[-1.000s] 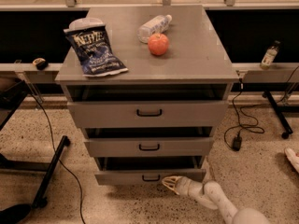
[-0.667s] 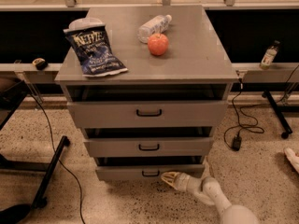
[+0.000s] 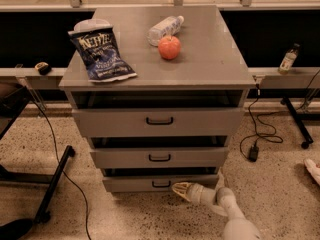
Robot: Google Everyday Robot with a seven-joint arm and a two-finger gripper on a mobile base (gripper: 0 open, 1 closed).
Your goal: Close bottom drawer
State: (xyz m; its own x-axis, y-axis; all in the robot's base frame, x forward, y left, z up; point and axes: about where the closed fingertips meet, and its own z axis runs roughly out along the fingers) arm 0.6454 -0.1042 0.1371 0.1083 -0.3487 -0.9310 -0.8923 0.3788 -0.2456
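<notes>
The bottom drawer (image 3: 135,183) is the lowest of three grey drawers in the cabinet, with a small black handle (image 3: 161,184). It stands pulled out a little, with a dark gap above its front. My gripper (image 3: 179,189) reaches in from the lower right, and its tip lies against the drawer front just right of the handle. The white arm (image 3: 227,211) trails off to the bottom right.
On the cabinet top (image 3: 210,59) lie a blue chip bag (image 3: 101,53), a plastic bottle (image 3: 163,29) and a red apple (image 3: 169,47). The top drawer (image 3: 160,121) and the middle drawer (image 3: 160,157) also stand slightly out. Cables (image 3: 255,134) and a black stand leg (image 3: 55,176) lie on the floor.
The gripper has pressed closer to the bottom drawer's front and the drawer has slid slightly inward.
</notes>
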